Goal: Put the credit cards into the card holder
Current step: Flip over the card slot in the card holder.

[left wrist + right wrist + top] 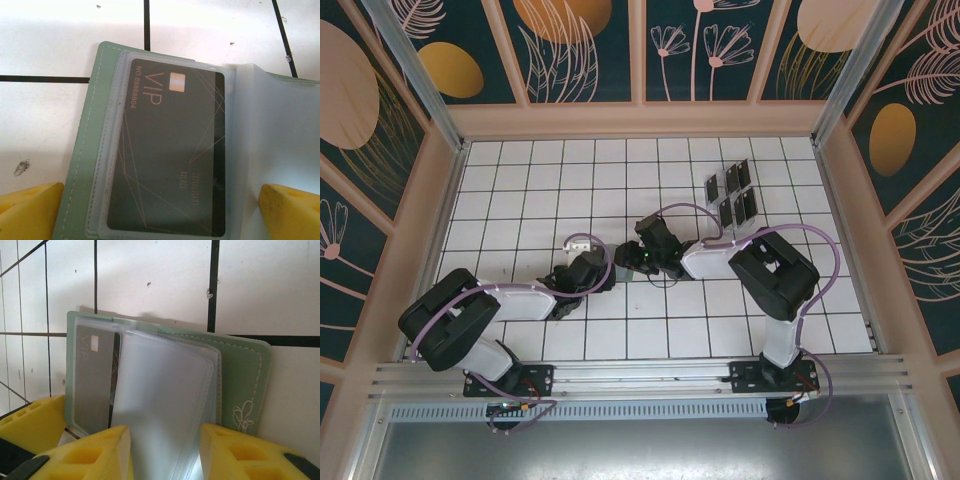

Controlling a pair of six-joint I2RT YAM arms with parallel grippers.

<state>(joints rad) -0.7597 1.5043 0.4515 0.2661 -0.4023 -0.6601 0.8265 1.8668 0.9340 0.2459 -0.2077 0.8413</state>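
Card holder [92, 125] lies open, card [170, 150] lengthwise toward spread left fingers [30, 210]; right fingers [240, 455] straddle sleeves [165, 390], grip unclear.

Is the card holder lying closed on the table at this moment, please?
No, the card holder lies open, its clear sleeves spread and a black VIP card showing inside one sleeve.

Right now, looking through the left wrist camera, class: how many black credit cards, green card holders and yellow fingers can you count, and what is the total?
black credit cards: 1
green card holders: 1
yellow fingers: 2
Total: 4
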